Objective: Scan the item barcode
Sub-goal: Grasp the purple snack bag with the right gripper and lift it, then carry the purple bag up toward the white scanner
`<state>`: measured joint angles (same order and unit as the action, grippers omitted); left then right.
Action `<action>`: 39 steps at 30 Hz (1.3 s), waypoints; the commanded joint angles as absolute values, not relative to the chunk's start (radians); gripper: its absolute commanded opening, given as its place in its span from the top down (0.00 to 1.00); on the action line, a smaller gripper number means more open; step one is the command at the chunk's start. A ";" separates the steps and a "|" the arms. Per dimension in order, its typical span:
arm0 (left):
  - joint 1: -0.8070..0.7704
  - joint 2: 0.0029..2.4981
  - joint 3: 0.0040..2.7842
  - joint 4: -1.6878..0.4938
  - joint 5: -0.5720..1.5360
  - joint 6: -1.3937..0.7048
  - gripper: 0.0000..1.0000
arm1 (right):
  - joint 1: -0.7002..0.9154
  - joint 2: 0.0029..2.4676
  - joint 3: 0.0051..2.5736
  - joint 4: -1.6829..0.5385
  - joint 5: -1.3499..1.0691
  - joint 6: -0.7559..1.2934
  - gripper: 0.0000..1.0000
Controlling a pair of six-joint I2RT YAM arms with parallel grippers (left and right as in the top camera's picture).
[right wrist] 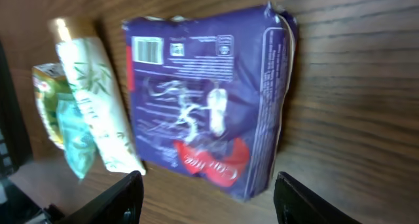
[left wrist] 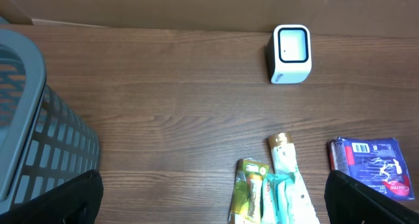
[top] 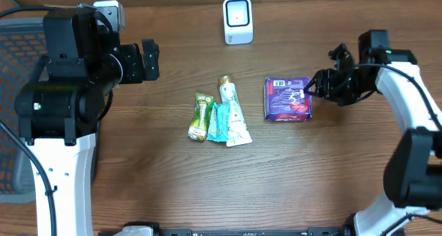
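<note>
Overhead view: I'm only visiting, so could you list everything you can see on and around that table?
table: one, brown wood, under everything
scanner: one, white with a dark-framed window, far edge, middle
purple packet: one, purple with red, right of centre, barcode face up
tube: one, white-green with gold cap, centre
green packet: one, green-yellow, left of the tube
teal packet: one, teal, between those two
basket: one, grey, on the table's left end
left gripper: one, black, open, over the table's left side
right gripper: one, black, open, at the purple packet's right edge
</note>
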<state>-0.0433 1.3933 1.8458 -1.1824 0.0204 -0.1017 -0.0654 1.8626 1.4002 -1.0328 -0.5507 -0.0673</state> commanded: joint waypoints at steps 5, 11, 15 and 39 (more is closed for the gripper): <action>-0.039 1.401 1.854 -1.182 0.011 -0.089 0.01 | -0.068 1.966 1.392 -1.003 -0.570 -0.166 0.34; -0.039 1.401 1.854 -1.182 0.012 -0.089 0.00 | -0.067 2.048 1.354 -0.942 -0.624 -0.200 0.33; -0.039 1.401 1.854 -1.182 0.011 -0.089 0.00 | -0.066 2.083 1.321 -0.896 -0.729 -0.218 0.33; -0.039 1.401 1.854 -1.182 0.011 -0.089 0.01 | -0.002 1.631 1.406 -1.050 -0.750 -0.131 0.96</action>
